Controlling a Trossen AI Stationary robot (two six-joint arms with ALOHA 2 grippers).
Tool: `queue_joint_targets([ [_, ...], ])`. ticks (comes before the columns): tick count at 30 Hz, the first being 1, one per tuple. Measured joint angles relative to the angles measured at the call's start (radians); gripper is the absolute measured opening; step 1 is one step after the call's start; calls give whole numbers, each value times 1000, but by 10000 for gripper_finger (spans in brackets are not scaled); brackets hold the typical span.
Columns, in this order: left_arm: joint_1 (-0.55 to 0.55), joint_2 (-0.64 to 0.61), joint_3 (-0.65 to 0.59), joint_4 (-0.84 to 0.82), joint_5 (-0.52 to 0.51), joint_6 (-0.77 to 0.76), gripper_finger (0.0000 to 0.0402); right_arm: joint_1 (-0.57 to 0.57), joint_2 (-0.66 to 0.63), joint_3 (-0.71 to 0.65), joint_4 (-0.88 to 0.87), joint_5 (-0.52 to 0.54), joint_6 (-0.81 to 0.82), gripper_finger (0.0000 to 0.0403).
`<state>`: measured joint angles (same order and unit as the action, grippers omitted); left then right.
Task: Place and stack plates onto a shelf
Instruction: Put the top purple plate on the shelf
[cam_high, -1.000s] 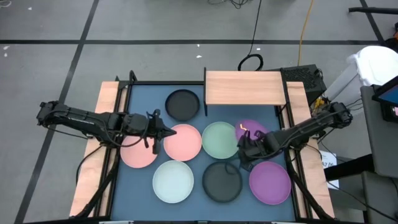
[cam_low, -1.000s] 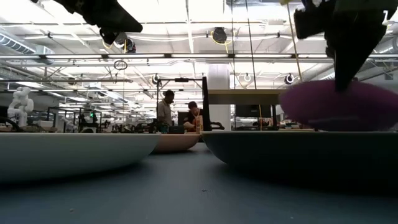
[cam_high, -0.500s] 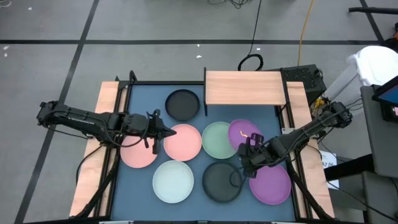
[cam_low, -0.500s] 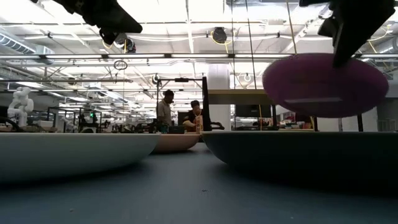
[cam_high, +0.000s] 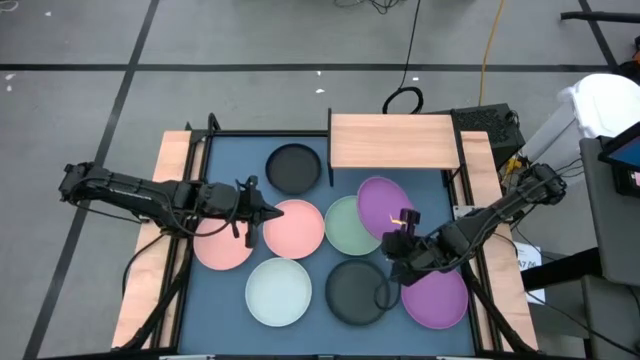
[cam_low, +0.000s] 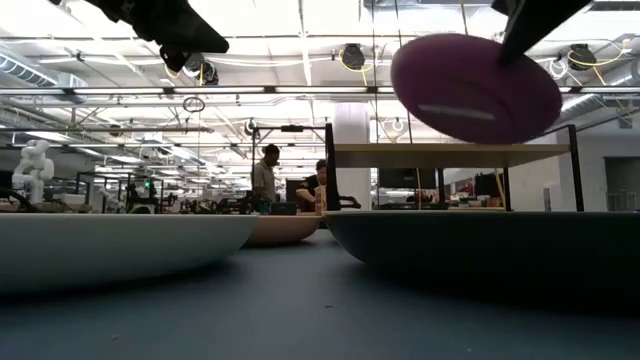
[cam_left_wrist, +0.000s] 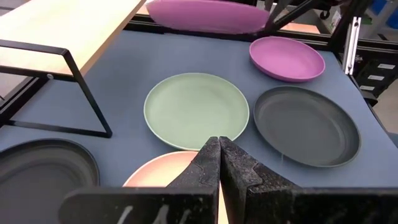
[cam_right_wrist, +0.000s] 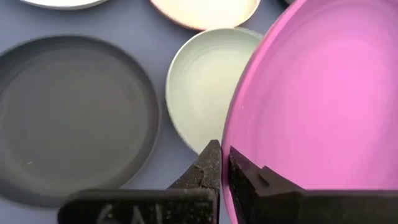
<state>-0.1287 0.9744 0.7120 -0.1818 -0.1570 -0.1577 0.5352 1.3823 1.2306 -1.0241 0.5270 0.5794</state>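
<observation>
My right gripper (cam_high: 400, 240) is shut on a purple plate (cam_high: 383, 207), which hangs in the air above the pale green plate (cam_high: 347, 228), in front of the light-wood shelf (cam_high: 393, 140). In the low view the lifted purple plate (cam_low: 475, 88) is above the shelf board (cam_low: 450, 150). My left gripper (cam_high: 262, 213) hovers shut over a pink plate (cam_high: 297, 230). Resting flat on the blue table are a second pink plate (cam_high: 218, 248), a whitish plate (cam_high: 279, 291), two dark grey plates (cam_high: 294, 167) (cam_high: 358, 292) and a second purple plate (cam_high: 437, 295). My right gripper pinches the purple plate's rim (cam_right_wrist: 231, 140) on the plate's near-right side. One finger (cam_right_wrist: 208, 163) lies under the plate and the other on its upper face. The fingers come slanting from the table's near right. The plate is lifted clear and tilted.
The shelf stands on a thin black metal frame (cam_left_wrist: 81, 93) at the far edge, right of the far dark grey plate. Wooden strips (cam_high: 150, 270) edge the blue surface on both sides. People sit in the room beyond the table (cam_low: 268, 175).
My right gripper has risen, carrying the purple plate from already well above the table to above shelf height. The plate has drifted slightly toward the table's left and far edge and has tipped.
</observation>
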Motion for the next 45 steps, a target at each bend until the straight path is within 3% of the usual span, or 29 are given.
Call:
queue_joint_targets([
  [10,0,0,0,-2,0,-14,3,0,0,3,1,64,-42,2],
  [16,0,0,0,-2,1,-35,3,-26,0,3,3,135,-245,2],
  [22,0,0,0,-4,1,-37,3,-126,0,21,3,236,-374,1],
  [35,0,0,0,-8,0,-20,3,-413,-1,189,2,174,-697,0],
  [45,0,0,0,11,0,-33,3,-681,0,193,-19,50,-719,0],
])
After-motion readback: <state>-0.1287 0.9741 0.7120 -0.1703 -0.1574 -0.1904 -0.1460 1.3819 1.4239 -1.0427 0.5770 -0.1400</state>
